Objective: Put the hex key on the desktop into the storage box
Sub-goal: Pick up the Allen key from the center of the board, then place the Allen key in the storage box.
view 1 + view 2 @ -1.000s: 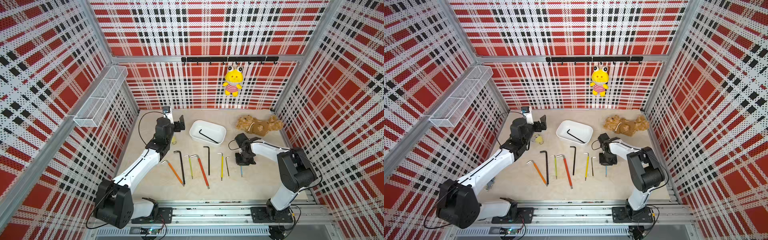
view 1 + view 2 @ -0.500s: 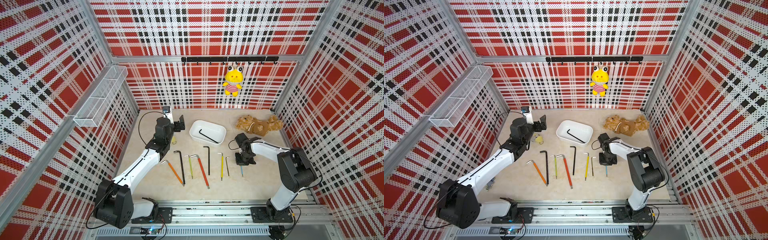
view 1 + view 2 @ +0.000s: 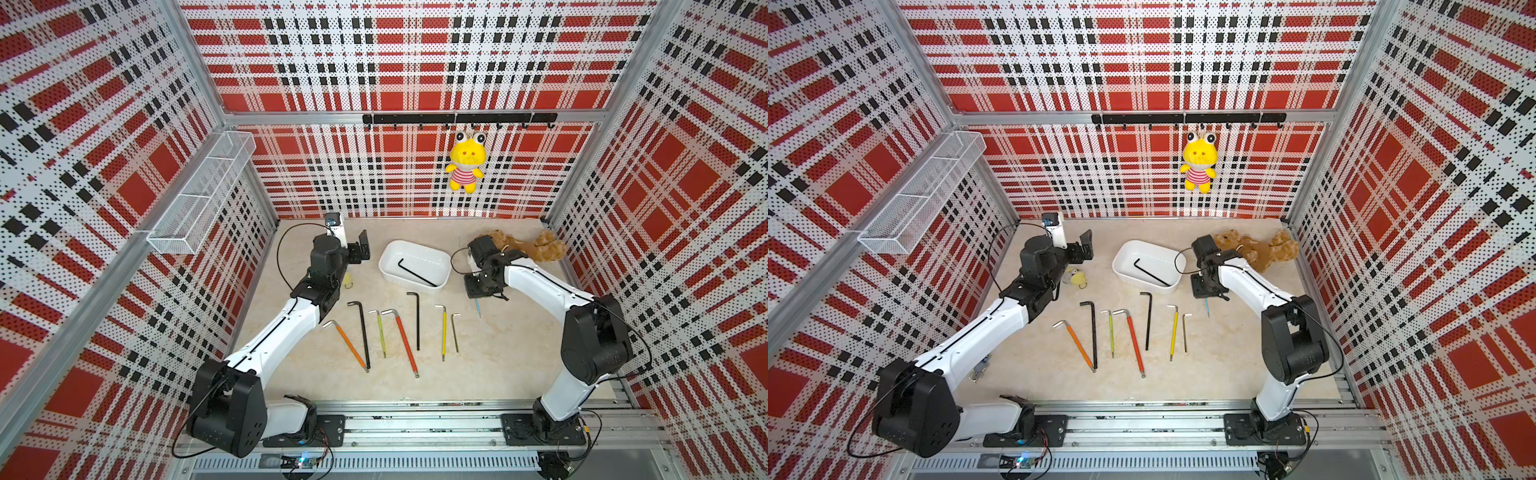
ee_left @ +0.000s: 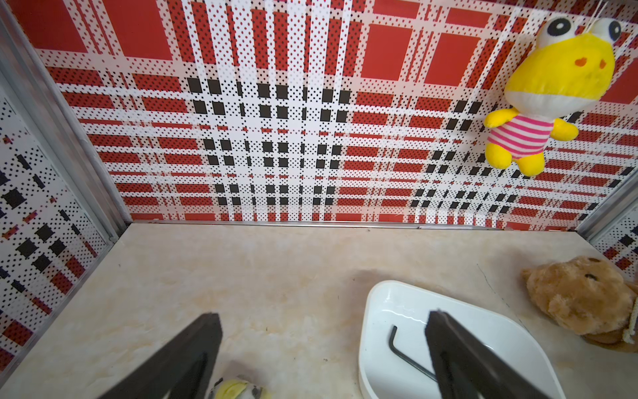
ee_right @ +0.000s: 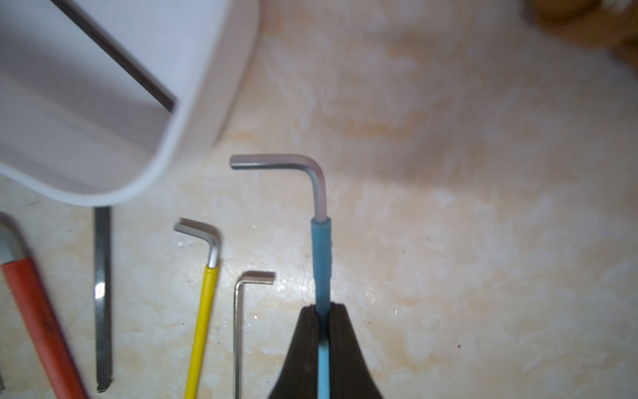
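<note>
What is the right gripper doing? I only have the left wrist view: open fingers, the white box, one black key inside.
Observer: The right gripper is shut on the blue-sleeved hex key.
Operator: Is that key over the box yet?
Observer: No. It is outside the storage box, beside one of its corners.
Operator: What remains on the desktop?
Observer: Seven hex keys lie in a row on the desktop, in front of the box.
</note>
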